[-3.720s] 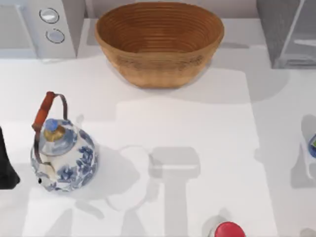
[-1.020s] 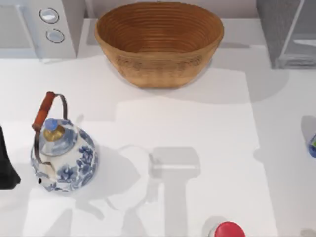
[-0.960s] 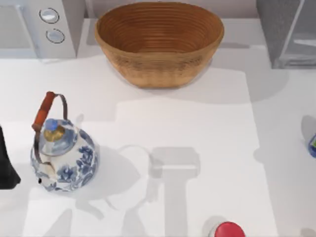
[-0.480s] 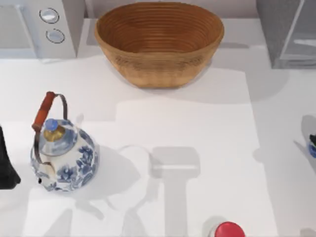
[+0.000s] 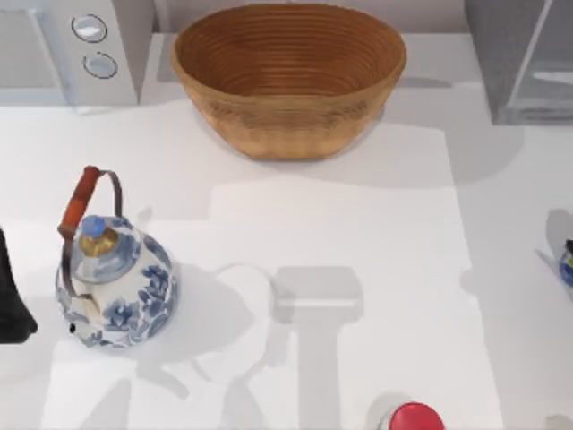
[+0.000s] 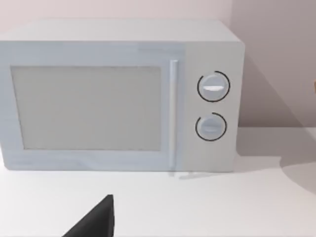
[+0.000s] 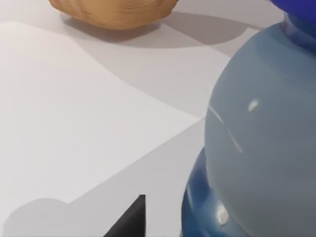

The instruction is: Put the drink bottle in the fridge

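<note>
Gripper states I cannot tell for either arm: of my left arm [image 5: 12, 300] a dark shape sits at the table's 9 o'clock edge, parked, and a dark fingertip [image 6: 96, 220] shows in the left wrist view, facing the white microwave [image 6: 118, 96] with its two round dials. That microwave [image 5: 72, 49] stands at 11 o'clock on the table [image 5: 340, 233]. Just beside my left arm stands a blue-and-white kettle [image 5: 115, 285] with a red-wrapped handle. At 12 o'clock sits a woven basket [image 5: 288, 76]. A red-topped item [image 5: 414, 417] lies near 5 o'clock. At 1 o'clock stands the fridge [image 5: 524, 58]. At 3 o'clock, cut by the edge, is the drink bottle [image 5: 567, 264]; the right wrist view shows the bottle's pale body [image 7: 266, 133] very close, beside a dark fingertip [image 7: 129, 219].
</note>
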